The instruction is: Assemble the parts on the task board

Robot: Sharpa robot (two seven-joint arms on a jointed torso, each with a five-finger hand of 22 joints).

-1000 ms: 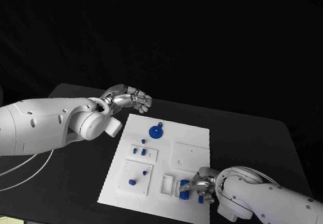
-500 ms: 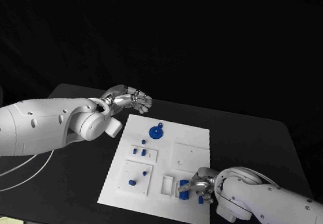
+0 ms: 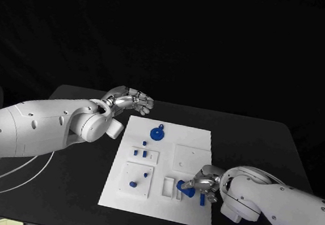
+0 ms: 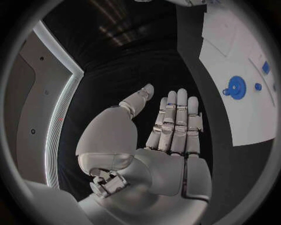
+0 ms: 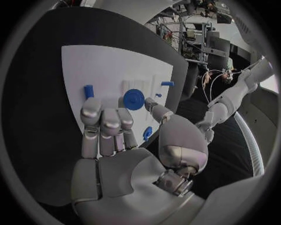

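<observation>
Here we have our right hand (image 3: 202, 187) over the task board's (image 3: 196, 135) right edge, pinching a small blue part (image 5: 147, 133) between thumb and finger; a loose pinch could drop it. Our left hand (image 3: 132, 99) hovers empty, fingers straight, beyond the far corner.

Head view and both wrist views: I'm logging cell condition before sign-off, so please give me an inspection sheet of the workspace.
Surface: black table, bare around the board.
Job's things: white rectangular task board mid-table; round blue disc part at its far end; small blue parts nearer.
Clutter: nothing seen.
Hands: silver left hand off the board's far corner, fingers straight, holding nothing; silver right hand at the board's right edge, a blue piece by its fingers, grip unclear.
Cables: white cables under the left arm.
Surroundings: dark.
</observation>
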